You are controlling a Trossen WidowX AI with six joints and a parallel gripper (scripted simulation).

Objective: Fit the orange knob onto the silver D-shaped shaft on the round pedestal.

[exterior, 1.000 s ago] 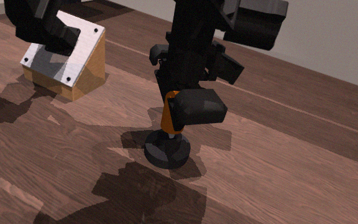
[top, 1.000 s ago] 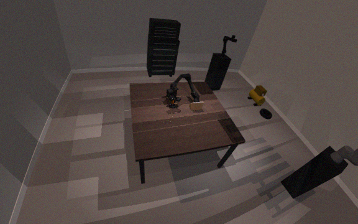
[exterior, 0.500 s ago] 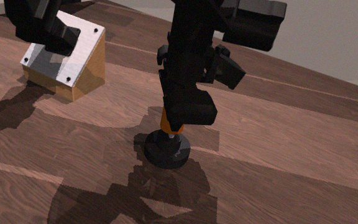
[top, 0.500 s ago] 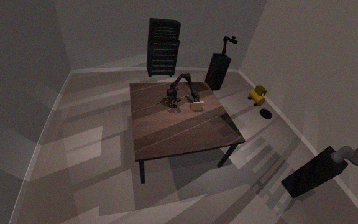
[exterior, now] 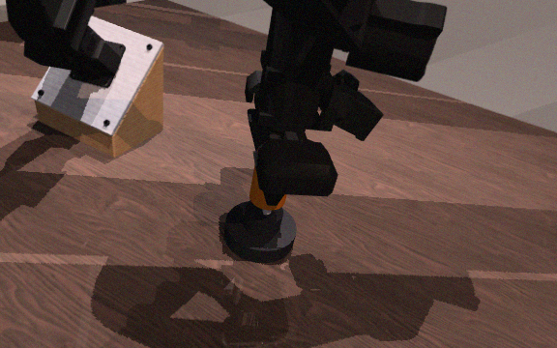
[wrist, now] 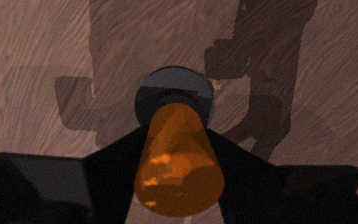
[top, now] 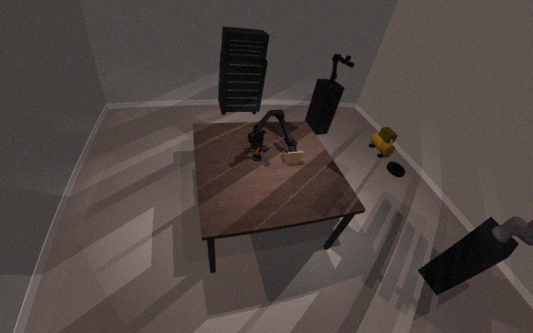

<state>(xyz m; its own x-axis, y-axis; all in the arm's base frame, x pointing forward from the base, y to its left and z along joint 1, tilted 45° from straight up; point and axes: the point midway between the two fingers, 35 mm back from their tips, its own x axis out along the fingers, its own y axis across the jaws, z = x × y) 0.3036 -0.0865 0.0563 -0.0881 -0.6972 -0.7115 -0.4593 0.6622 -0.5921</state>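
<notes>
The orange knob [top: 257, 151] [exterior: 260, 194] [wrist: 179, 160] is upright between the fingers of my gripper [exterior: 270, 186] [wrist: 176, 132], which is shut on it. The knob is over the middle of the dark round pedestal [top: 256, 158] [exterior: 245, 242] [wrist: 152, 85]. A small bit of the silver shaft [exterior: 267, 212] shows between the knob's lower edge and the pedestal in the exterior view. The rest of the shaft, its flat side and the knob's hole are hidden. One finger covers much of the knob in the exterior view.
A wooden wedge block [top: 292, 158] [exterior: 145, 108] with a sloped metal plate [exterior: 133, 58] carries the arm's base, to one side of the pedestal. The wooden table [top: 248, 199] lies under both. Shadows of the arm cross the table top around the pedestal.
</notes>
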